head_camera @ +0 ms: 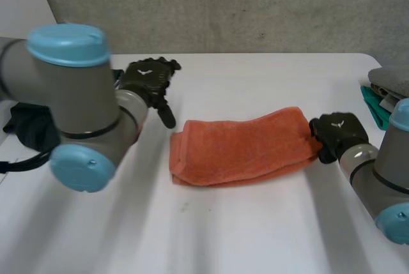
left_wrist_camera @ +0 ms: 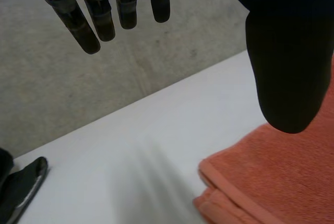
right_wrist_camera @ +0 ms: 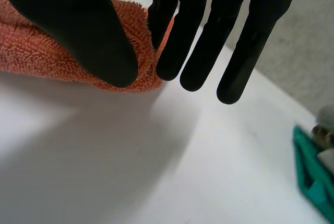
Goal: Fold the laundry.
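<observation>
An orange towel [head_camera: 239,146] lies folded in a long bundle across the middle of the white table [head_camera: 255,223]. My right hand [head_camera: 339,132] is at its right end. In the right wrist view the thumb [right_wrist_camera: 78,25] and straight fingers [right_wrist_camera: 177,36] pinch the towel's edge [right_wrist_camera: 31,51] between them. My left hand [head_camera: 148,81] hovers just beyond the towel's left end, apart from it. In the left wrist view its fingers [left_wrist_camera: 96,20] are straight and spread with nothing in them, and the towel's folded corner [left_wrist_camera: 276,177] lies under the thumb.
A green item [head_camera: 377,105] with grey things stacked on it sits at the table's right edge, close to my right arm, and the same green item [right_wrist_camera: 313,177] lies beyond my right fingertips. A black object [head_camera: 29,127] lies at the left side. A grey wall stands behind the table.
</observation>
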